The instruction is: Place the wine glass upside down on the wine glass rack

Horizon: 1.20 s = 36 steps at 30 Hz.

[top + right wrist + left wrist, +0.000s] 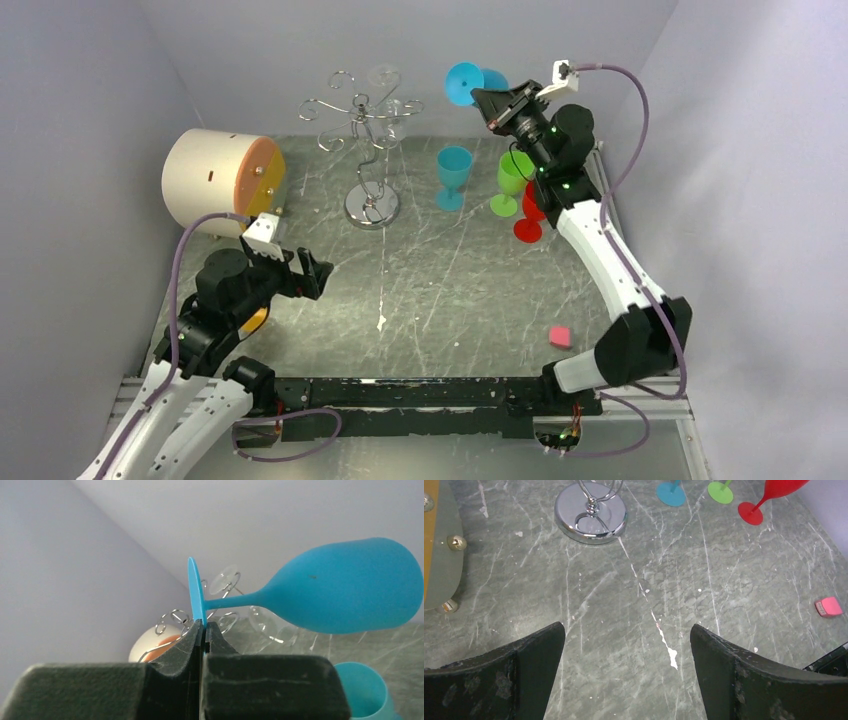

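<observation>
Jaws pinch wine glass [350, 587]; clear glass [265, 622] on rack [372, 208].

right hand [204, 629] raised high, pinched closed, left hand [626, 645] low, spread wide

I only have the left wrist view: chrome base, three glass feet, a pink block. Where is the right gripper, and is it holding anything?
Observer: The right gripper is raised at the back, right of the rack's top, shut on the foot of a blue wine glass.
Operator: Anything hanging on the rack?
Observer: Yes, one clear glass hangs upside down from the wine glass rack.
Operator: What's at my left edge?
Observer: A cream cylinder on its side, orange end facing the rack.
</observation>
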Tool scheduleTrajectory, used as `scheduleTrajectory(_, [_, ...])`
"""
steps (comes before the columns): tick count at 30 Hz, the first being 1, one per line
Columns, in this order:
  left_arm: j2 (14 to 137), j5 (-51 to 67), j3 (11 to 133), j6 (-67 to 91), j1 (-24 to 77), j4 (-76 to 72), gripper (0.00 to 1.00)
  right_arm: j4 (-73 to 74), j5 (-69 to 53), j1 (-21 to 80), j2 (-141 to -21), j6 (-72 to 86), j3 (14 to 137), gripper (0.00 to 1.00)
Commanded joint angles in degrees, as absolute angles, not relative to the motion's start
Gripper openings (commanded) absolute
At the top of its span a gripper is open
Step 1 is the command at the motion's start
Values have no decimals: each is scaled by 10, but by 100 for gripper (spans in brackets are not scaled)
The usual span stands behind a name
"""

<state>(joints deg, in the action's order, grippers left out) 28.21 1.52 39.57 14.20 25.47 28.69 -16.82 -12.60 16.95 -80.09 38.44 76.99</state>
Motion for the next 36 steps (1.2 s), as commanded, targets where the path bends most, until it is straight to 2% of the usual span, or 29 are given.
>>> scheduleTrajectory(1, [290,19,393,133,252,275,99,-220,-188,147,-854,526,785,0])
scheduleTrajectory(21, [288,16,390,137,252,276,99,-314,-251,147,-1001,695,860,0])
scheduleTrajectory(36, [285,17,389,135,252,276,99,-255,-254,172,-1032,667,901,0])
